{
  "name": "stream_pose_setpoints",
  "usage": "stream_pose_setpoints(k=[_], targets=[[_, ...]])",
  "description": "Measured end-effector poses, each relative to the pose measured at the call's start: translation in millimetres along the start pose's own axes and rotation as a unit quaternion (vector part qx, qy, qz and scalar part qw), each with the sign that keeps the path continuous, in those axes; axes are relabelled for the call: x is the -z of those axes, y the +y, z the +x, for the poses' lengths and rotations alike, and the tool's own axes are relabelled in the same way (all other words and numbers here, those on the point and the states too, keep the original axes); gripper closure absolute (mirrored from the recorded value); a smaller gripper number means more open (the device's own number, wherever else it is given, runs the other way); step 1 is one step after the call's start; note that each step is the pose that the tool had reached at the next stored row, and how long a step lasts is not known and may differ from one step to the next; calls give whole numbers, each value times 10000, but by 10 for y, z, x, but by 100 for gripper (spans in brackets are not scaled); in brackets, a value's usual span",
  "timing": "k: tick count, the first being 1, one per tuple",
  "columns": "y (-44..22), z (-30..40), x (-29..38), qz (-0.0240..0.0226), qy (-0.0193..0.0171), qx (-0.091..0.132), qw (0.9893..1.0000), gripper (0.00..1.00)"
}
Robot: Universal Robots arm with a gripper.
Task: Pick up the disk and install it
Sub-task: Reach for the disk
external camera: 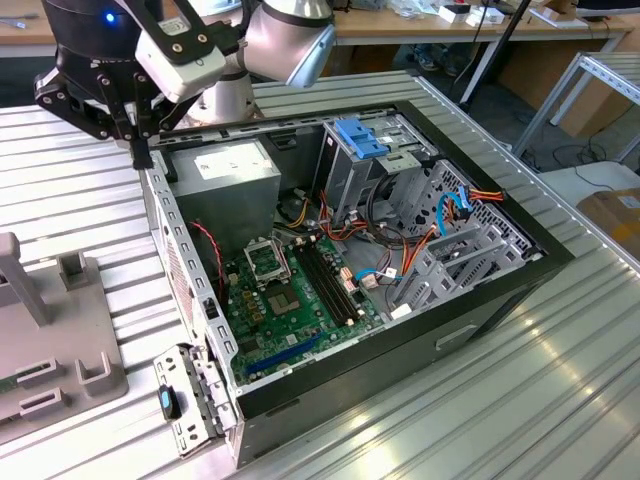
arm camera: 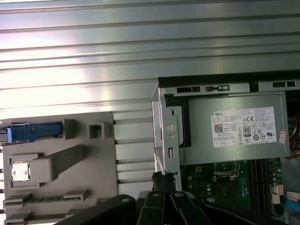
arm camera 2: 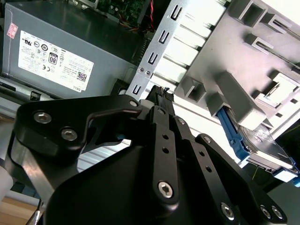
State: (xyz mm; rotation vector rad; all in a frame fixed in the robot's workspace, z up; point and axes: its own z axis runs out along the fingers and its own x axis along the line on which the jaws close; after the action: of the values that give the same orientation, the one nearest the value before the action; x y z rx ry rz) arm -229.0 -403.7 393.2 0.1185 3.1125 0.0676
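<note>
end effector: clenched, grasping nothing, above the computer case wall beside the power supply
disk: on edge in a slot of the grey fixture on the table, well apart from the end effector
done: nothing visible so far
left: pick-up and install, both not yet done

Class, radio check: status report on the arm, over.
Tool shut, empty, above silver metal rim of open computer case. Flat dark grey blue-framed disk standing in grey plastic fixture, untouched. Rim nearest obstacle.
</note>
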Motion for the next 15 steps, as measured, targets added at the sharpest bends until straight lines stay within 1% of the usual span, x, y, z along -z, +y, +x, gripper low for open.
stream_pose_setpoints(k=[4,8,15], targets=[[-2,32,1,0,0,0,10000,89],[-6,82,2,0,0,0,10000,89],[-10,127,3,0,0,0,10000,89]])
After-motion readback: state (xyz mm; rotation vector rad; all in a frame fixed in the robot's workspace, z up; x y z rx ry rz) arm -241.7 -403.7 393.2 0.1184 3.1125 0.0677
